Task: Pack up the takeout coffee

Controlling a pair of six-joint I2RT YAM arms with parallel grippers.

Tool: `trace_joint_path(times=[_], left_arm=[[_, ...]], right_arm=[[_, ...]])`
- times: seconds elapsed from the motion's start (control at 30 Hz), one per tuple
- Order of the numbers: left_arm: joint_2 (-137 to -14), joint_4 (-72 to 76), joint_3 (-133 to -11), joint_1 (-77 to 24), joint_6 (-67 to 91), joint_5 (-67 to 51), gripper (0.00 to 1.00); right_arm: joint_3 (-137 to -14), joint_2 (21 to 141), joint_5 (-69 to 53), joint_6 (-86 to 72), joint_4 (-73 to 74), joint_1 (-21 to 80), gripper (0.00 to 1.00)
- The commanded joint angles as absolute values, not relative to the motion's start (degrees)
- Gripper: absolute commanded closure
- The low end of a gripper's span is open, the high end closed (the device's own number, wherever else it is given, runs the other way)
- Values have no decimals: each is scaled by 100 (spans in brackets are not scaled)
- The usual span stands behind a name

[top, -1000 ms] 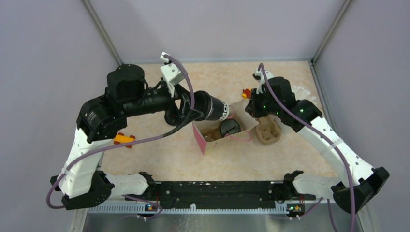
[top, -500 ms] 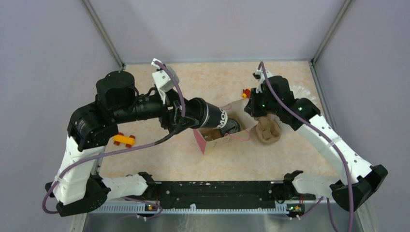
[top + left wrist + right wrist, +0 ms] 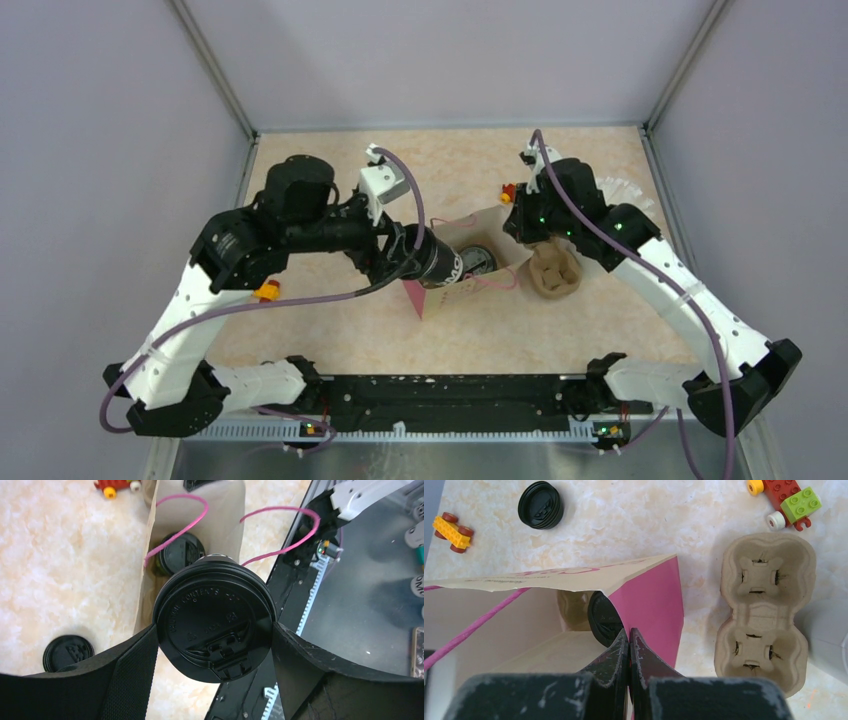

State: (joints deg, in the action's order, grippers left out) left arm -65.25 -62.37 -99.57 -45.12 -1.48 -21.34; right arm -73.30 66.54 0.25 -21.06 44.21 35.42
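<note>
From where I stand, the left gripper [image 3: 215,630] is clamped around a lidded black cup [image 3: 214,611], one finger on each side, holding it tilted over the open mouth of the pink paper bag [image 3: 651,602]. A second cup [image 3: 603,620] already sits down inside the bag, just past the held one. The right gripper [image 3: 629,635] has its fingers pressed together at the bag's rim, near the pulp carrier [image 3: 764,610]; I cannot tell whether paper is caught between them.

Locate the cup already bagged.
Left wrist view: the bagged cup sits inside the pink paper bag, upper left of the second cup in the left gripper.
</note>
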Motion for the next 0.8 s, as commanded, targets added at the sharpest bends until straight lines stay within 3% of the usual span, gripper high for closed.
trace_joint_path(times=[0.0,0.2,0.63,0.77], left_arm=[[-6591,-6086,-9706,-4538,-397,-1903,32],[-6935,-6071,-9824,-4704,-663,-1465,32],[-7626,-6322,-10169,-6075,-989,430,32],[-7564,-6222,-9874,-6175,-1034,459,32]], right_arm=[[-7563,6614,195,-2102,4412,3675,100],[-7487,6547,320,-2151,4346,3778,100],[-7251,6062,203,-2648,4169,3955,100],[-7263,5995,208,-2995,4259,3955,93]])
